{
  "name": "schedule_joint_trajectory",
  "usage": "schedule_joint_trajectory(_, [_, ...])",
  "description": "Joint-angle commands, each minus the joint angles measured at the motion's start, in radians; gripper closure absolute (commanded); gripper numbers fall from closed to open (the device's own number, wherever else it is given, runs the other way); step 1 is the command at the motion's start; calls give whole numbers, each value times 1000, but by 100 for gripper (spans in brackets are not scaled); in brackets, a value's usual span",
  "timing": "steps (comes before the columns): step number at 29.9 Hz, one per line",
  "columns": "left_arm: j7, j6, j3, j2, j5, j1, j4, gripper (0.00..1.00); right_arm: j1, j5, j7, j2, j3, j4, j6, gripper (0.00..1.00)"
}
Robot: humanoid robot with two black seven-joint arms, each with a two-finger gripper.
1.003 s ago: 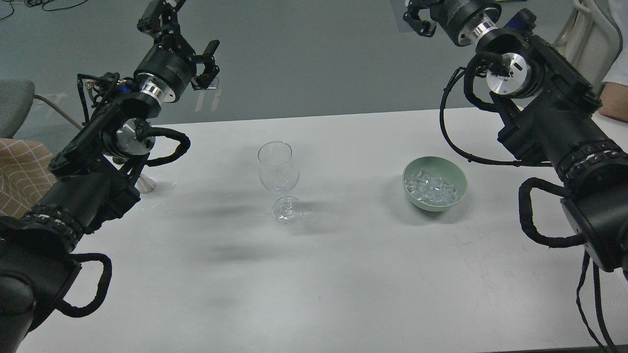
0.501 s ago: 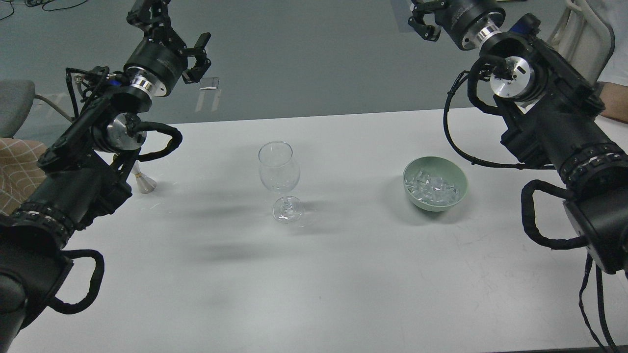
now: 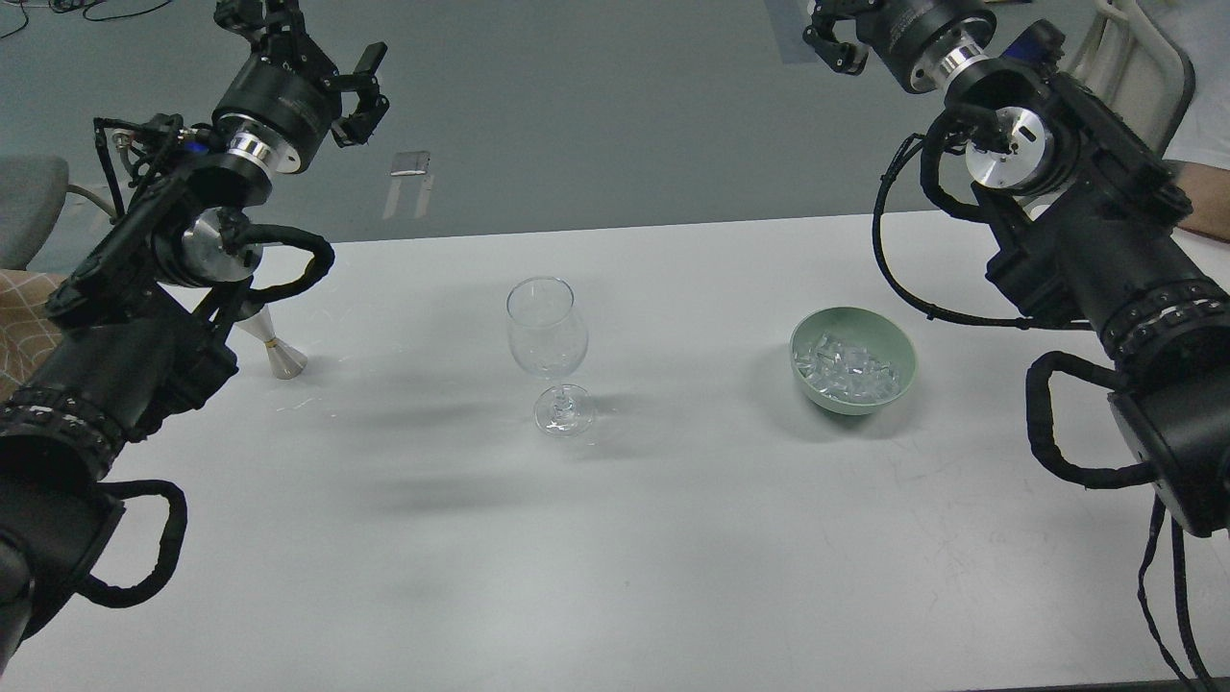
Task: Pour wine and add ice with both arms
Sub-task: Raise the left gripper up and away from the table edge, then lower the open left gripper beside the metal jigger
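Observation:
A clear stemmed glass (image 3: 546, 351) stands upright mid-table and looks empty. A pale green bowl (image 3: 898, 348) to its right holds several clear ice cubes (image 3: 846, 370). A small silver cone-shaped cup (image 3: 276, 353) stands at the left, partly behind my left arm; no wine shows in it. My left gripper (image 3: 306, 40) is raised high beyond the table's far left edge, open and empty. My right gripper (image 3: 832, 40) is raised at the top right, far above the bowl and partly cut off by the frame's top edge.
The white table (image 3: 615, 538) reaches to the front edge of the view. A grey chair (image 3: 29, 207) stands at the far left. A person's arm (image 3: 1201, 197) and a pale chair frame (image 3: 1143, 67) are at the far right.
My left arm has swung up and to the left, uncovering more of the silver cup. My right arm has shifted slightly to the right. Glass and bowl have not moved.

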Motion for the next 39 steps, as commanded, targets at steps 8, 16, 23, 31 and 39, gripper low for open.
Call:
schedule_joint_trajectory(8, [2,21,-5,-3,-3,2,-1,2,-3,-1,0,-1,0,1,-2,0])
schedule_joint_trajectory(16, [5,6,-34,35,-52,9,-38,2,-12,-1,0,-2,0,4,0,0])
schedule_joint_trajectory(23, [5,-4,-25,144,-89,41,-104,2,-32,1,0,-29,1,10,5,0])
schedule_joint_trajectory(31, [5,74,-127,296,-128,259,-486,2,-54,2,2,-65,7,40,6,0])
schedule_joint_trajectory(39, [6,90,-271,428,-148,567,-786,2,-77,2,2,-75,6,51,8,0])
